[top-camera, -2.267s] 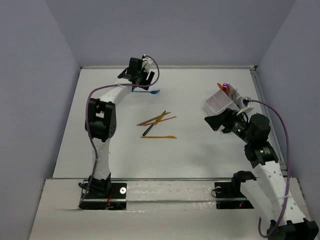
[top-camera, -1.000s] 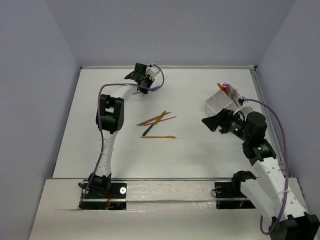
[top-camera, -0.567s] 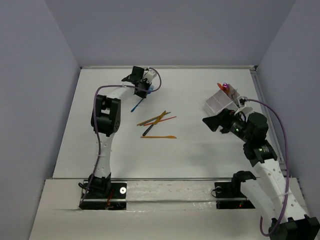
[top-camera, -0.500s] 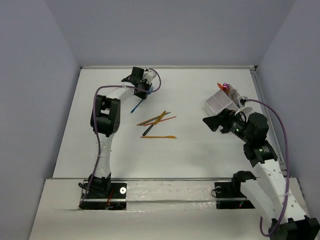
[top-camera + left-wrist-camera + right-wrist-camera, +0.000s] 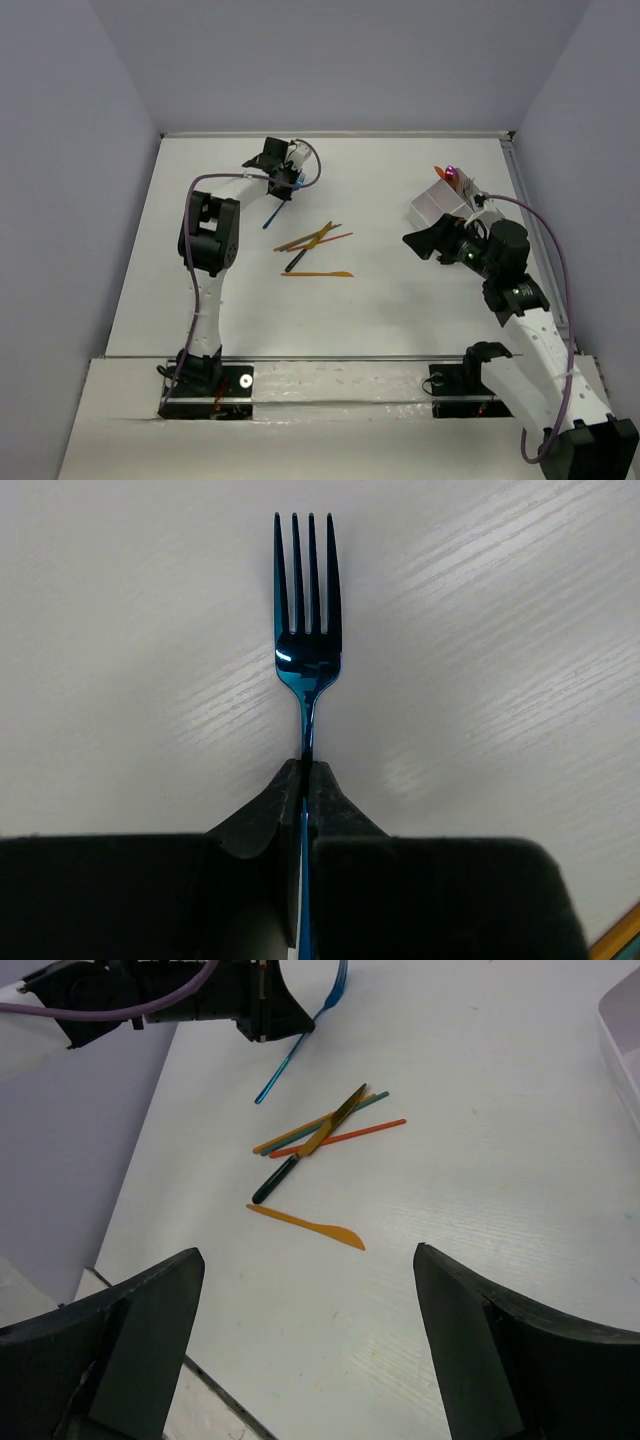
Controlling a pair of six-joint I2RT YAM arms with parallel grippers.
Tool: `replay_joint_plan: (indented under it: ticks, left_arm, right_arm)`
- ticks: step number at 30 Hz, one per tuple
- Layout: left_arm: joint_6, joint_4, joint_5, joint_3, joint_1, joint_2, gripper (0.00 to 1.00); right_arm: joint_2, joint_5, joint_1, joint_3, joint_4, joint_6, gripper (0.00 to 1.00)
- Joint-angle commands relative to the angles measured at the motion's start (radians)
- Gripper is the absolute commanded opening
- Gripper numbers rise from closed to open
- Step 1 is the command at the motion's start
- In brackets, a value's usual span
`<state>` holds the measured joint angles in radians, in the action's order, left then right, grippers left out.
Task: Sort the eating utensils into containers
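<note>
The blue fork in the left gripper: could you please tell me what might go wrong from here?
The left gripper pinches the blue fork only at its thin neck, so it may pivot or slip. Its long handle sticks out near the loose utensils and might sweep them. The container sits beside the right gripper, so the carry may crowd that arm.

Crossed cluster of utensils (image 5: 322, 1135) on the table (image 5: 520, 1190), orange knife (image 5: 310, 1227) nearby, blue fork (image 5: 279, 1070) in left end effector (image 5: 300, 1028)

White counter (image 5: 400, 320): crossed utensils (image 5: 312, 238) mid, orange knife (image 5: 318, 273) just beside on near side; compartment box (image 5: 435, 205) far right.
</note>
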<state>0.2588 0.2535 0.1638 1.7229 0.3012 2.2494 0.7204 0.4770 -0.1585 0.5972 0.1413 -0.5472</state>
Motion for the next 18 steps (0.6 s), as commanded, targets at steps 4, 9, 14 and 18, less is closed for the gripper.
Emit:
replay_joint_plan:
  ticks: [4, 9, 14, 18]
  left_arm:
    - [-0.036, -0.009, -0.079, -0.083, 0.026, -0.132, 0.00]
    - [-0.090, -0.037, -0.066, -0.056, 0.088, -0.295, 0.00]
    - [-0.202, -0.112, -0.015, -0.095, 0.185, -0.454, 0.00]
    - [-0.312, -0.241, -0.023, -0.228, 0.301, -0.566, 0.00]
  right_arm:
    - [0.071, 0.038, -0.007, 0.016, -0.131, -0.046, 0.91]
    - [0.158, 0.045, -0.041, 0.062, -0.241, -0.109, 1.00]
    - [0.246, 0.011, -0.117, 0.116, -0.334, -0.189, 1.00]
    - [0.304, -0.066, -0.180, 0.183, -0.393, -0.224, 0.98]
